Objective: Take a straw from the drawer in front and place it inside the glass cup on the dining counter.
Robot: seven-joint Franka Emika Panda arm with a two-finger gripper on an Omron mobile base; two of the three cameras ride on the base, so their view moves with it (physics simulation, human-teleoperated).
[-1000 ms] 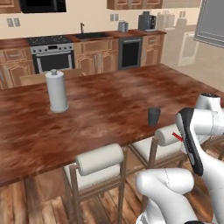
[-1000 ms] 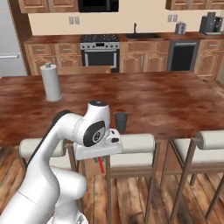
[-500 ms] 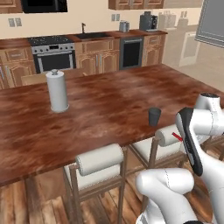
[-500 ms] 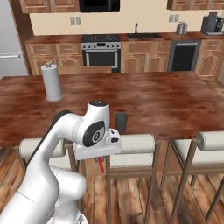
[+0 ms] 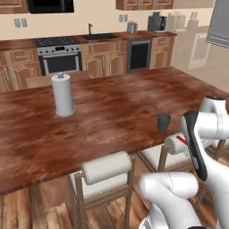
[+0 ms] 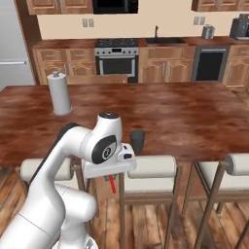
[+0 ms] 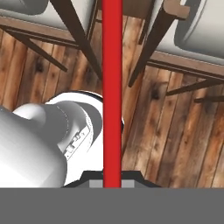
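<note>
Left base view: I see the glass cup standing upright near the near edge of the dining counter, well apart from the paper towel roll farther back on the left. A short piece of the straw shows as a red sliver just beside the arm's dark joint, lower than the cup and to its right. The claw itself is hidden behind the arm here.

Right base view: the gripper hangs under the hand, below the counter's edge and in front of the stools. The straw points down from it, slightly tilted. The cup sits on the counter above and just right of the hand, not touching it.

Hand view: the straw runs as a straight red bar from between the finger tips up the middle of the frame, over wood floor and stool legs. The claw is closed tight on the straw.
</note>
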